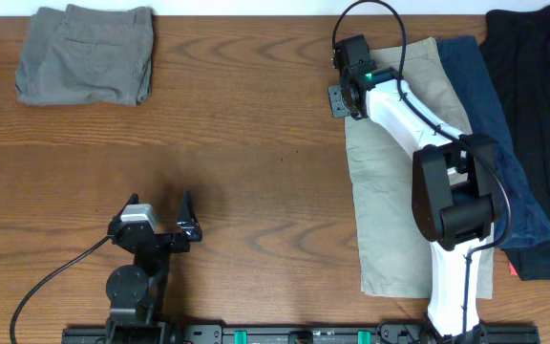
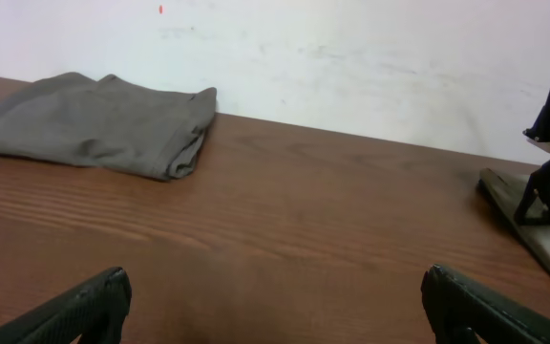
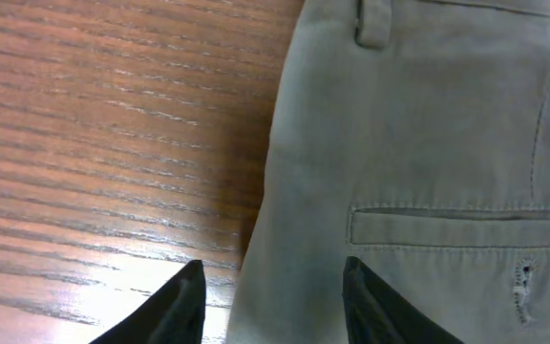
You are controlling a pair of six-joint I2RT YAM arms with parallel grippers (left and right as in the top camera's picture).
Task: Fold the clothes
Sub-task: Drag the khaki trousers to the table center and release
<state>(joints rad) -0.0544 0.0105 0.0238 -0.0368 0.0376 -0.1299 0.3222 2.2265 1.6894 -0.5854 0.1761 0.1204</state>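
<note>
Khaki shorts [image 3: 428, 143] lie pocket-up beneath the parted right claw [image 3: 273, 275].

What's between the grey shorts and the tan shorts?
Only bare wooden table, seen in the overhead view, from the grey shorts to the right gripper at the edge of the tan shorts.

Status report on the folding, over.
Left gripper open, empty, parked. Right gripper open, straddling edge of khaki shorts near the belt loop, not gripping. Grey shorts folded, far left. Navy garment lies against khaki's right side.
</note>
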